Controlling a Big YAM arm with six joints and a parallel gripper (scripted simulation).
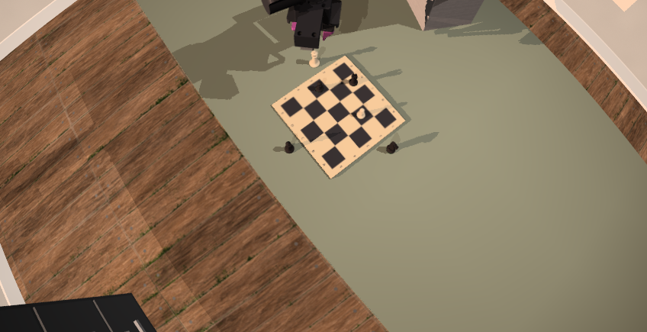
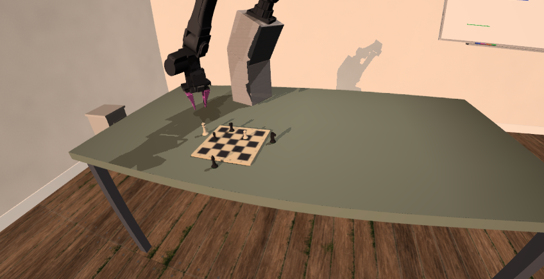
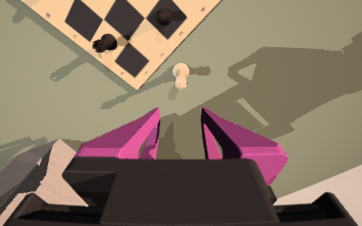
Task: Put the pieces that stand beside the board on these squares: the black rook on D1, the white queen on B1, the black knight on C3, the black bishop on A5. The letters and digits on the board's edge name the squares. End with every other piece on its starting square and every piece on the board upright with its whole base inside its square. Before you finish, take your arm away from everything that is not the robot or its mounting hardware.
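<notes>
The gripper (image 2: 200,108) (image 3: 181,110) is open and empty, partly spread, above the table close to the white queen (image 1: 313,59) (image 2: 204,129) (image 3: 181,72). The queen stands upright beside the board's E edge. The black rook (image 1: 353,79) (image 2: 231,126) (image 3: 106,42) stands upright on D1 of the board (image 1: 403,120) (image 2: 249,164) (image 3: 138,87). The black bishop (image 1: 289,147) (image 2: 213,162) stands off the board by the 5 edge. The black knight (image 1: 391,148) (image 2: 272,138) stands off it by the A edge. In the top view the fingers are partly hidden behind the hand.
A small black piece (image 1: 318,86) (image 2: 215,136) (image 3: 164,17) stands on E3, near the queen. A small white piece (image 1: 361,113) (image 2: 245,135) stands on B2. The arm's block-shaped pedestal (image 1: 449,4) (image 2: 240,58) rises behind the board. Arm shadows cover the table around the queen.
</notes>
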